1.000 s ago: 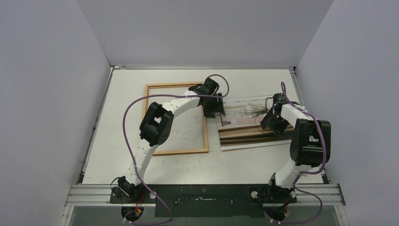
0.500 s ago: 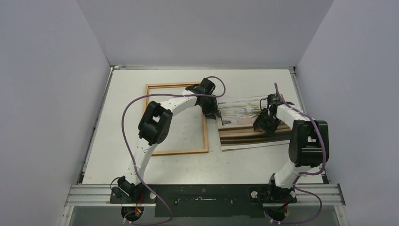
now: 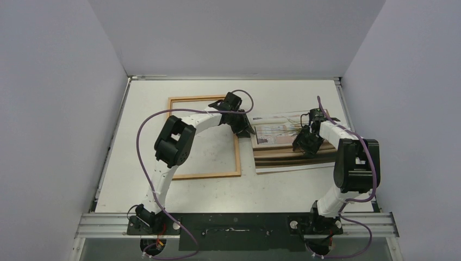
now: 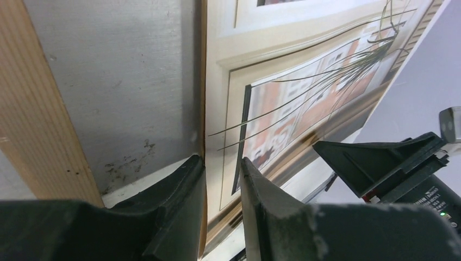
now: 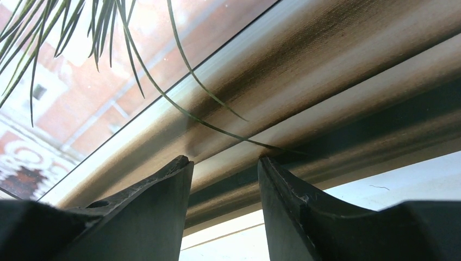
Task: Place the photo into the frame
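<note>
The photo (image 3: 282,142) lies face up on the right half of the table, plant print showing. The frame (image 3: 204,175), thin orange-brown wood, lies flat to its left with bare table inside. My left gripper (image 3: 244,129) is at the photo's upper left corner. In the left wrist view its jaws (image 4: 223,160) stand narrowly open astride the photo's (image 4: 304,81) left edge, which runs along the left finger; the frame's rail (image 4: 32,109) is beside it. My right gripper (image 3: 303,145) is low over the photo's brown bands (image 5: 304,70), open (image 5: 224,160), with nothing between its fingers.
Grey walls close in the table on the left, back and right. A metal rail (image 3: 239,223) carrying both arm bases runs along the near edge. The right gripper's black body (image 4: 391,163) shows beyond the photo in the left wrist view.
The left gripper's jaws have narrowed and it has turned a little at the photo's corner. The right gripper has moved left over the photo and closed slightly.
</note>
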Available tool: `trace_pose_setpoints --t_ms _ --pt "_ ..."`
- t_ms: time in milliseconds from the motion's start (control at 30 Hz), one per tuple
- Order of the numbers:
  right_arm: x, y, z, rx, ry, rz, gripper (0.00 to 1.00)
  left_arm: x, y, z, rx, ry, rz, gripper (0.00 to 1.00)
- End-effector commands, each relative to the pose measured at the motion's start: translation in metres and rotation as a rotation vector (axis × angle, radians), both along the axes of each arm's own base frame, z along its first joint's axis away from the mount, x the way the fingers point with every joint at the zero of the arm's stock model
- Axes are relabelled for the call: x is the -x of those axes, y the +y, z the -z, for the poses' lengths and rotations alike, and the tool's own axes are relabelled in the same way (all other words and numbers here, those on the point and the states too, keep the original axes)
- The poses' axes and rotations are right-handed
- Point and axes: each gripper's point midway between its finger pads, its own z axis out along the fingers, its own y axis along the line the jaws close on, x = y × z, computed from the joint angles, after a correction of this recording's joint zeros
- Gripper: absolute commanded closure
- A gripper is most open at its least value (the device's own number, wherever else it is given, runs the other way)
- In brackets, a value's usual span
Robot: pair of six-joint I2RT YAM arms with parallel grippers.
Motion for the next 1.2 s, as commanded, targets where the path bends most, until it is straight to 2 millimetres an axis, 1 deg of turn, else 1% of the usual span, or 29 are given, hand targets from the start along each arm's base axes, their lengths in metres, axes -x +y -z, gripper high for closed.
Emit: trace_pose_setpoints --t_ms 0,100,200,267,367,400,433,567,667,833,1067,1167 --pt "0.015 0.006 0.018 -0.016 0.061 0.002 0.52 -0.005 -0.027 -0.086 0.234 -0.108 0.014 0.73" --pt "0.016 0.006 0.02 -0.014 0.066 0.006 0.52 -0.005 -0.026 -0.088 0.242 -0.108 0.005 0.73" --pt "0.016 0.006 0.022 -0.014 0.07 0.006 0.53 -0.004 -0.026 -0.087 0.242 -0.11 0.01 0.82" --pt "0.016 0.006 0.023 -0.014 0.071 0.007 0.53 -0.003 -0.028 -0.087 0.247 -0.115 0.02 0.83" --pt "0.016 0.006 0.024 -0.014 0.073 0.007 0.53 -0.002 -0.028 -0.082 0.251 -0.097 0.022 0.83" --pt "0.016 0.011 0.025 -0.013 0.072 -0.011 0.53 -0.001 -0.029 -0.082 0.254 -0.091 0.021 0.83" --pt "0.016 0.012 0.025 -0.014 0.072 -0.012 0.53 -0.001 -0.029 -0.082 0.257 -0.091 0.02 0.83" --pt "0.016 0.015 0.028 -0.014 0.073 -0.016 0.53 -0.001 -0.03 -0.079 0.266 -0.098 0.025 0.73" --pt "0.016 0.017 0.029 -0.015 0.071 -0.018 0.54 0.0 -0.031 -0.071 0.26 -0.096 0.043 0.69" --pt "0.017 0.019 0.03 -0.017 0.067 -0.015 0.54 0.002 -0.031 -0.054 0.236 -0.084 0.062 0.69" --pt "0.013 0.019 0.024 -0.019 0.041 -0.015 0.53 0.001 -0.038 -0.048 0.235 -0.091 0.09 0.74" --pt "0.012 0.02 0.022 -0.022 0.031 -0.014 0.52 0.002 -0.04 -0.044 0.228 -0.084 0.099 0.78"
